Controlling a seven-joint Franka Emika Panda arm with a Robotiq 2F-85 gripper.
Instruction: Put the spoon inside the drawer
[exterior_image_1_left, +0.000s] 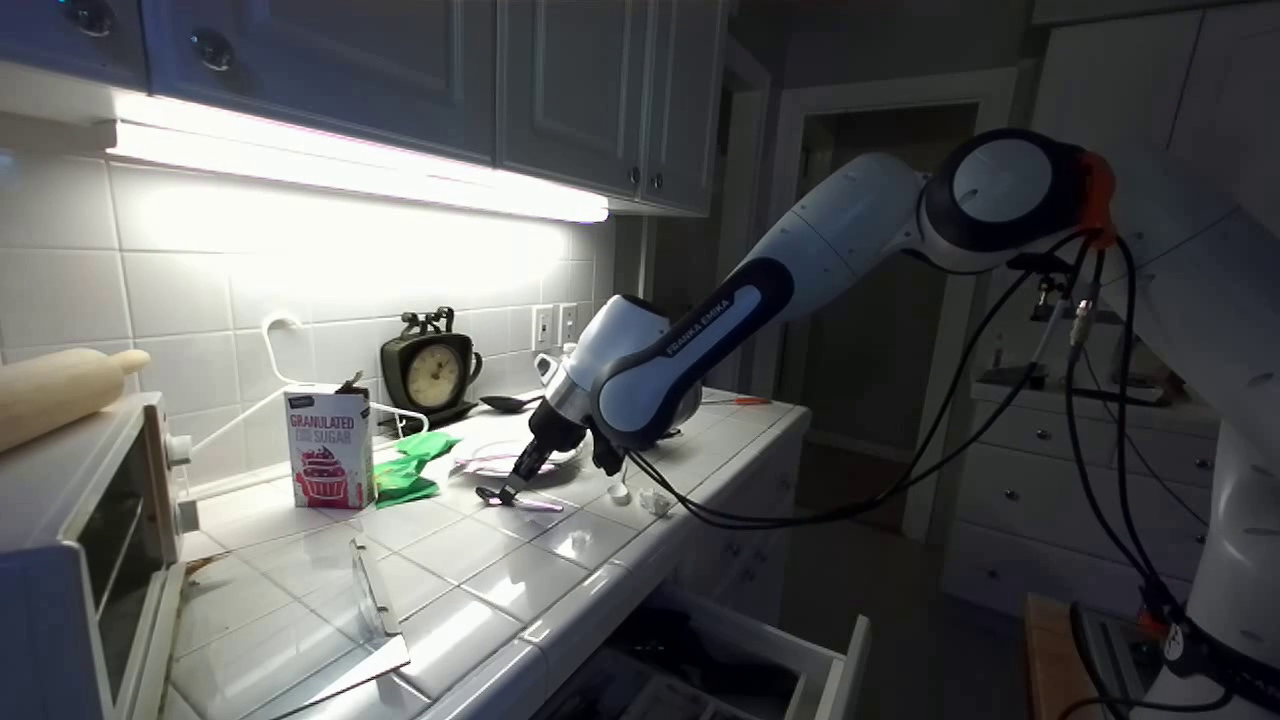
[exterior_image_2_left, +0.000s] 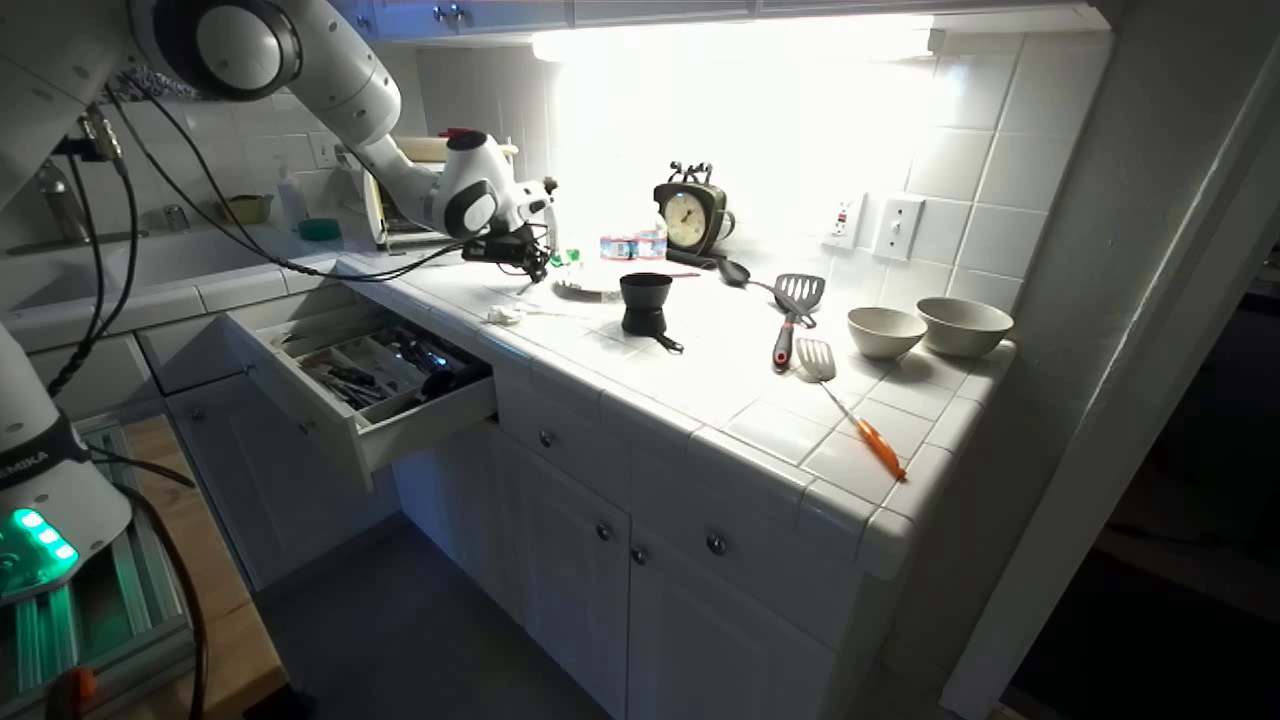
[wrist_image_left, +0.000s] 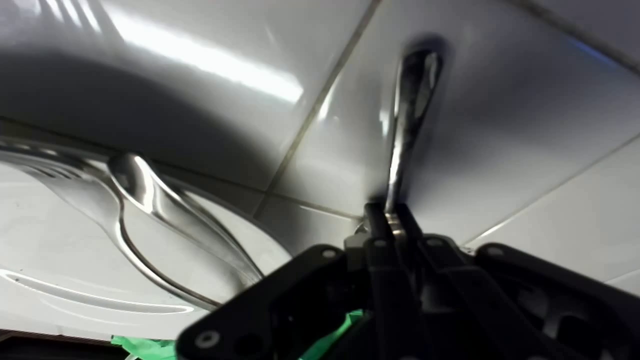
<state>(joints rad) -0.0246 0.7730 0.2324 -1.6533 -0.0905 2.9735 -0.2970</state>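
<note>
Clasping probable spoon (wrist_image_left: 406, 125), gripper (wrist_image_left: 392, 215) in wrist view, open drawer (exterior_image_2_left: 430, 422) in both exterior views

Both exterior views overlook the counter (exterior_image_2_left: 715, 375), the wrist view closely.

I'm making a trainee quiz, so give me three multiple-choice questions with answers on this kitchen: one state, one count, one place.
1. How does the drawer stand? A: removed. B: shut. C: open.
2. How many cream bowls stand on the counter? A: two. B: four. C: six.
3. Where is the rolling pin? A: in the drawer. B: on the toaster oven. C: in a bowl.
1 C, pulled out, with cutlery showing inside; 2 A, one stands beside the other; 3 B, seen resting on its top.
</note>
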